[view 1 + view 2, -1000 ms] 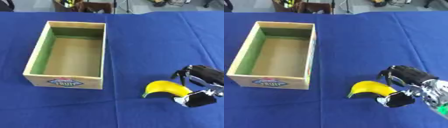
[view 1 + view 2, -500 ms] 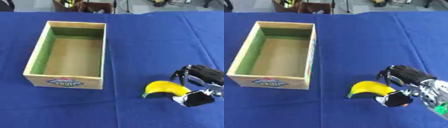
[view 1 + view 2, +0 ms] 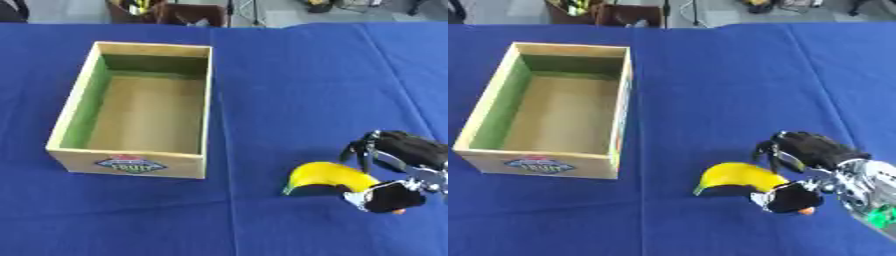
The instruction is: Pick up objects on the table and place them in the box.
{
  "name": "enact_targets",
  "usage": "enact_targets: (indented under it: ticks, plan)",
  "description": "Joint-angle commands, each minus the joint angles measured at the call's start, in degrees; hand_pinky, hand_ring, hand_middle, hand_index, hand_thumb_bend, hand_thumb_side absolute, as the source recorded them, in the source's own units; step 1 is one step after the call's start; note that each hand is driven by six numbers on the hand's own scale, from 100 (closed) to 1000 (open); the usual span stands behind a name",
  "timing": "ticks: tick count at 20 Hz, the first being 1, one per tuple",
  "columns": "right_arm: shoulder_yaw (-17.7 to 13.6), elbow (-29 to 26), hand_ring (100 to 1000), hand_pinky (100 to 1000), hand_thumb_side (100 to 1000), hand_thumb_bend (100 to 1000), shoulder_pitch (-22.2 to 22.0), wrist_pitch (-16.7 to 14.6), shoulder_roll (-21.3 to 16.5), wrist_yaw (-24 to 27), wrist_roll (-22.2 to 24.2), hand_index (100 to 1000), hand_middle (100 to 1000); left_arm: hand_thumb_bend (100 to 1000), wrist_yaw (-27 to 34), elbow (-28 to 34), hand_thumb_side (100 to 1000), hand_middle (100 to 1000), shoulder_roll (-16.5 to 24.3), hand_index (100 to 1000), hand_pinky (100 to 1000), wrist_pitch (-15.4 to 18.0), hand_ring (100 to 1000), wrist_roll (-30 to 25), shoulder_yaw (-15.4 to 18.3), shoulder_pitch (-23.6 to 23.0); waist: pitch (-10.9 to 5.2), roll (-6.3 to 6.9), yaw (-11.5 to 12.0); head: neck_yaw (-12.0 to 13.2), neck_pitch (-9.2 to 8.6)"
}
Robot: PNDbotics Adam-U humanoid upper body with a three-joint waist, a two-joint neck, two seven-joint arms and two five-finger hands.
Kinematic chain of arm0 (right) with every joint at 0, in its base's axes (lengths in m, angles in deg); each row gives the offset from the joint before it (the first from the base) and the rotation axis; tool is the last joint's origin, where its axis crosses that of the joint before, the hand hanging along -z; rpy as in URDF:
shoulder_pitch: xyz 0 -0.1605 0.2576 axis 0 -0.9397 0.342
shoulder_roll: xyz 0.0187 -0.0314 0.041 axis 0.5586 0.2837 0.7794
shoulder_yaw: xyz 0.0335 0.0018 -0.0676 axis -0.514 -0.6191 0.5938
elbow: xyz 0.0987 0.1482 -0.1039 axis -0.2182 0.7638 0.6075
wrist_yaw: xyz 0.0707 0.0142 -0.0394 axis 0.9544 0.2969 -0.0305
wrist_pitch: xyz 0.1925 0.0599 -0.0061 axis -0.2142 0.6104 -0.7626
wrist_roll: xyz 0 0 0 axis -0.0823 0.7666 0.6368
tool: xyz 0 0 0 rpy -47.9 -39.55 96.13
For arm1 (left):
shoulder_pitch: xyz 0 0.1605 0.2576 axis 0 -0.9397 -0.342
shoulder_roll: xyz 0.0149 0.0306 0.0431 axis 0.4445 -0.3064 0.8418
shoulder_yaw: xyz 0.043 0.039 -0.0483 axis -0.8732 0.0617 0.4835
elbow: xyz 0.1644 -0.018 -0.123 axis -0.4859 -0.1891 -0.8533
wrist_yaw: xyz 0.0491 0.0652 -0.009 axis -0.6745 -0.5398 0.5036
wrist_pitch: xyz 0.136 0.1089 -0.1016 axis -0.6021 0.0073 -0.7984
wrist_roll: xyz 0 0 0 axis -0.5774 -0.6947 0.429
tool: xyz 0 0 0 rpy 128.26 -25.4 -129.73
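A yellow banana (image 3: 324, 176) lies on the blue tablecloth (image 3: 289, 90) at the lower right. My right hand (image 3: 407, 152) comes in from the right edge and sits at the banana's right end. Its fingers (image 3: 363, 149) curl down behind the fruit and its thumb (image 3: 389, 198) comes in from the front, so the end lies between them. The banana's right tip is hidden by the thumb. An open wooden box (image 3: 208, 110) with a green inner wall stands at the left, a hand's width from the banana, and nothing shows inside it. My left hand shows in no view.
The table's far edge runs along the top, with dark furniture and clutter (image 3: 166, 10) beyond it. Blue cloth stretches between the box and the banana and across the upper right.
Almost nothing has moved. The thumb has drawn slightly closer to the banana's end, while the banana and the box stay where they were.
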Motion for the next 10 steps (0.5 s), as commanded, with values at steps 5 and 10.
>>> enact_targets:
  ticks: [5, 10]
  plan:
    - [-0.66, -0.74, 789, 761, 491, 359, 0.57, 0.63, -0.62, -1.50, 1.32, 801, 468, 100, 0.10, 0.99, 1000, 771, 1.13, 902, 551, 0.14, 707, -0.22, -0.09, 0.68, -0.84, -0.01, 0.30, -0.30, -0.85]
    - [-0.56, -0.65, 793, 765, 491, 382, 0.74, 0.38, -0.42, -2.27, 2.18, 808, 472, 100, 0.16, 0.99, 1000, 771, 1.15, 902, 551, 0.16, 708, -0.32, -0.12, 0.73, -0.81, -0.05, 0.28, -0.41, -0.80]
